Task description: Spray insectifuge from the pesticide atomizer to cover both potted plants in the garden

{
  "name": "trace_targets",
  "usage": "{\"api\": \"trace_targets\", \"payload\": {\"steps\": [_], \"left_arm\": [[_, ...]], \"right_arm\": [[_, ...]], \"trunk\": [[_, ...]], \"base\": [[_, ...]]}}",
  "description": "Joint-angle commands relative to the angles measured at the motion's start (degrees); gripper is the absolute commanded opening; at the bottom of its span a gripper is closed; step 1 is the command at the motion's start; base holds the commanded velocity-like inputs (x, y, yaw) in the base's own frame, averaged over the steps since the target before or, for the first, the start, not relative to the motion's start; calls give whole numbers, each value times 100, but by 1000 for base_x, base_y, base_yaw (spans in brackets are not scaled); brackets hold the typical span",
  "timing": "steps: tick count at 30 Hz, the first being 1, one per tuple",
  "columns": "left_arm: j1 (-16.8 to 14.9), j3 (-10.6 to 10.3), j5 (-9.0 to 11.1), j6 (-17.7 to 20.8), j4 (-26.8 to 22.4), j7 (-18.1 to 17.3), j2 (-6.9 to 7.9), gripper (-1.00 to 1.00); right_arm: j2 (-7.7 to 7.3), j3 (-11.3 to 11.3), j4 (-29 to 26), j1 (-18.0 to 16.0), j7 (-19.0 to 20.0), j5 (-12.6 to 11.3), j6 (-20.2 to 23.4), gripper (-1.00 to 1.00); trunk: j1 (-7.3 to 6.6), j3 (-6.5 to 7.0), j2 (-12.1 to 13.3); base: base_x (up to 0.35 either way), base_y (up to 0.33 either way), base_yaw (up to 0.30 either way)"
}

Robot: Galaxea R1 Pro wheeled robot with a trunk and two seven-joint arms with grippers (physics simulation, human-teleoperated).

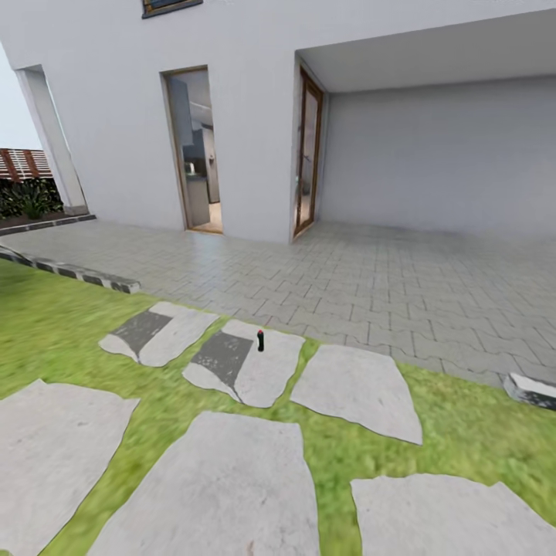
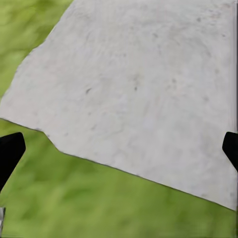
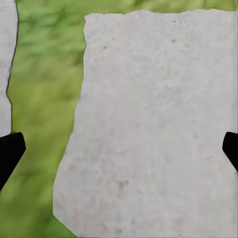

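Nothing is done yet: the pesticide atomizer [image 1: 260, 340] stands untouched near the far edge of a stepping stone [image 1: 251, 363] ahead, both tools, left tool [image 2: 119, 148] and right tool [image 3: 119, 148], spread empty, spraying still to come.

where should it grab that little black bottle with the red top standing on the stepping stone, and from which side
Probably around the dark body of the atomizer, below its red top, coming in level from the lawn side nearest the robot. It stands upright and alone on a flat stepping stone, so its sides are free. It is too small here to make out a trigger or nozzle.
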Motion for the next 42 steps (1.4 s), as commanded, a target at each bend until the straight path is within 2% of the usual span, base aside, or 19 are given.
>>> {"api": "trace_targets", "payload": {"steps": [1,42], "left_arm": [[-3,14,3,-19,5,0,-1,100],[-3,14,3,-19,4,0,-1,100]], "right_arm": [[1,-4,0,-1,-2,1,-13,100],[1,-5,0,-1,-1,1,-13,100]], "trunk": [[2,-5,-2],[2,-5,-2]], "base": [[339,-83,0],[339,-83,0]]}}
